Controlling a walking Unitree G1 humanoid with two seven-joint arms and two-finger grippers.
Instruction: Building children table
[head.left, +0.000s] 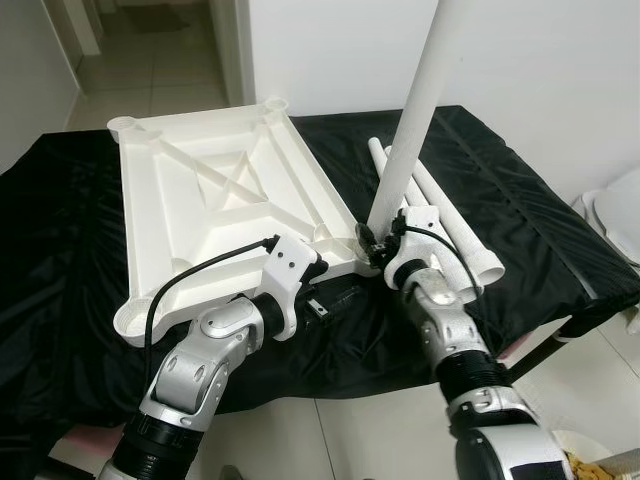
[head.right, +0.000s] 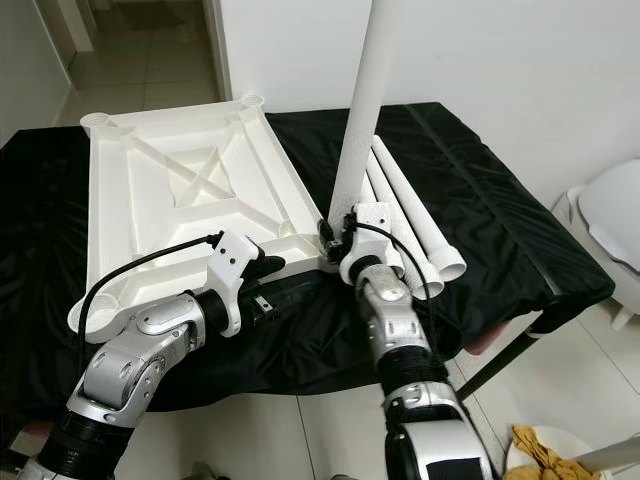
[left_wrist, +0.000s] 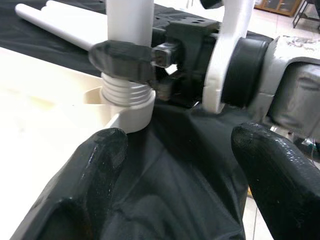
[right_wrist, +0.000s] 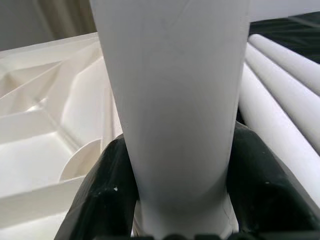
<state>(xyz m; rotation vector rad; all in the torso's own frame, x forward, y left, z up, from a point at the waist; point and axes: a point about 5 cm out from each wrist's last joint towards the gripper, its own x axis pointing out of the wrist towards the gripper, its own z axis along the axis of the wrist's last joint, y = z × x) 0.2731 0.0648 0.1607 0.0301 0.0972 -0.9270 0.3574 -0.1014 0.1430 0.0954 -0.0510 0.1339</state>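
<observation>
One leg (head.left: 415, 110) is upright at the near right corner socket (left_wrist: 126, 102) of the inverted white tabletop (head.left: 215, 200), with its threaded end partly seated; in the left wrist view we still see several thread turns above the socket rim. Three more legs (head.left: 445, 215) lie loose on the black cloth (head.left: 520, 220) of the work table, just beside the tabletop's right edge. The tabletop itself sits on the left half of the cloth, ribs up.

Our right gripper (head.left: 380, 240) is clamped around the leg's base just above the threads, a black finger pressed on either side of the tube. Our left gripper (head.left: 318, 290) sits low over the cloth, just beside the same corner, with its fingers (left_wrist: 92, 180) spread wide and holding nothing.

Step in hand, as we judge it: screwing the leg home. Notes:
- Keep the leg square to the socket; any tilt risks cross-threading plastic on plastic.
- Turn in short arcs, regrip, repeat. The wrist likely won't cover a full turn.
- The tabletop is light and will probably spin with the leg, so we should use the left gripper to brace that corner.
- Stop once the threads disappear and resistance rises; don't overtighten.
</observation>
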